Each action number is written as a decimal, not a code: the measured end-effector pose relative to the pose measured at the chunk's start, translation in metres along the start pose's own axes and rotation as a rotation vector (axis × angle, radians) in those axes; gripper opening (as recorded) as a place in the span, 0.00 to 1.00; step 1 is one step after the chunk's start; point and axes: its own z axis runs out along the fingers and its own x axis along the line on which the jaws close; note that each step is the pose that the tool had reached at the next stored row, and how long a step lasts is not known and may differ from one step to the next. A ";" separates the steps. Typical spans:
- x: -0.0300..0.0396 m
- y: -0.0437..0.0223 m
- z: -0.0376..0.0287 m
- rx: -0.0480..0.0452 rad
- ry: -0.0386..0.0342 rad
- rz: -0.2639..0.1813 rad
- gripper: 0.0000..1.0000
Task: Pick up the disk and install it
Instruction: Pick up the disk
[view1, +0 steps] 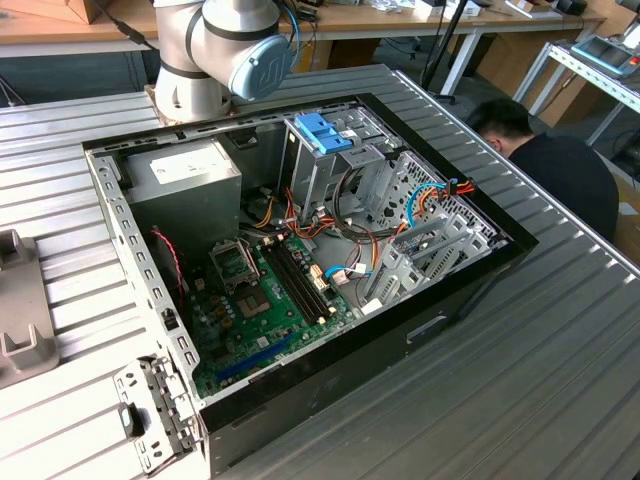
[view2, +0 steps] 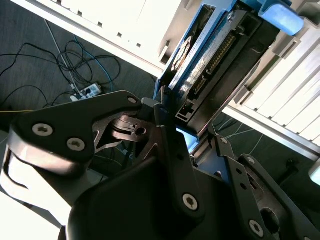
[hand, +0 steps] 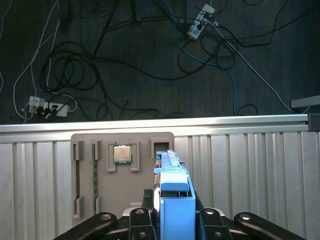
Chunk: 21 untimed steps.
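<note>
The gripper (hand: 172, 216) was clenched on the disk (hand: 172, 175), its black fingers (hand: 145, 201) pressed against either side of the light blue carrier. In the second wrist view the same grasp showed from the side: the gripper (view2: 187, 137) held one end of the disk (view2: 220, 65), whose grey body and row of connector pins ran away from the fingers.

Just beyond the disk's far end lay a grey holder (hand: 122, 187) on the ribbed metal table (hand: 250, 170) (whether the disk touched that holder could not be told). A square processor chip (hand: 122, 153) sat in one of its recesses and a memory stick (hand: 94, 175) in a long slot beside it. Past the table's edge, loose cables (hand: 100, 60) and a power strip (hand: 47, 107) lay on the dark floor.

In the exterior view an open computer case (view1: 450, 310) lay on the table, with its motherboard (view1: 270, 300) exposed and a drive cage (view1: 330, 175) carrying a blue latch (view1: 325, 132). Behind the case stood the arm's base (view1: 200, 60), and a person (view1: 560, 170) leaned in at the exterior view's right.
</note>
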 end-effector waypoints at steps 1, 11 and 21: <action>0.0000 0.0000 -0.0002 0.0000 0.0000 0.000 0.37; -0.0001 0.0001 -0.0028 0.0000 0.0000 0.000 0.37; -0.0001 0.0002 -0.0049 -0.0001 0.0000 0.000 0.37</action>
